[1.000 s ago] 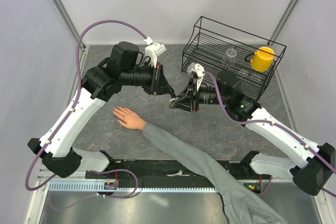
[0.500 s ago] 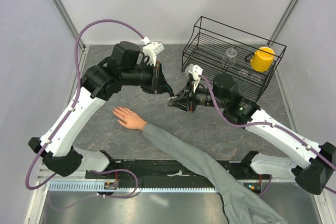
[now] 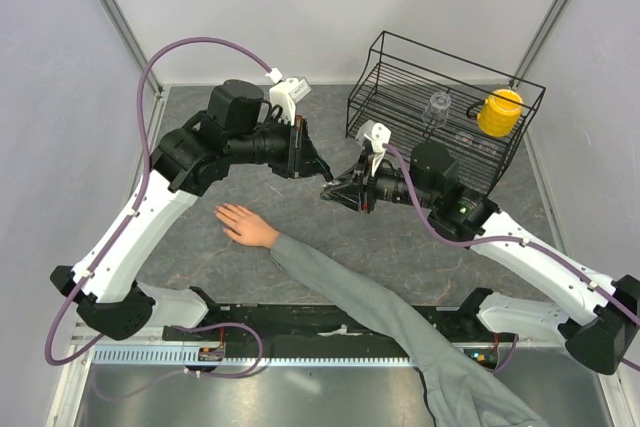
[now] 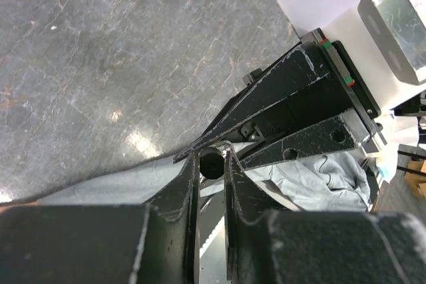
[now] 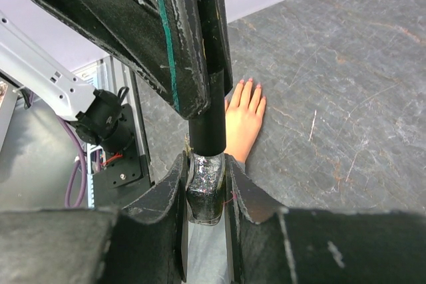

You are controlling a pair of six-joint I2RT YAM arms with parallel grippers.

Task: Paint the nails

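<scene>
Hand [image 5: 243,118] lay flat, palm down. Nails [image 5: 248,82] at its fingertips were tiny and hard on lifeless model fingers, so brush-light contact only, nothing to grip. Well apart from the hand, wrist side, the right gripper [image 5: 205,163] clamped the bottle [image 5: 205,189] and the left gripper [image 4: 212,157] pinched its cap [image 4: 212,163]. The glass was probably slick.

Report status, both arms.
Left gripper shut on cap, right gripper shut on bottle. Hand flat on table, nails apart from both. Nothing seen between.
</scene>
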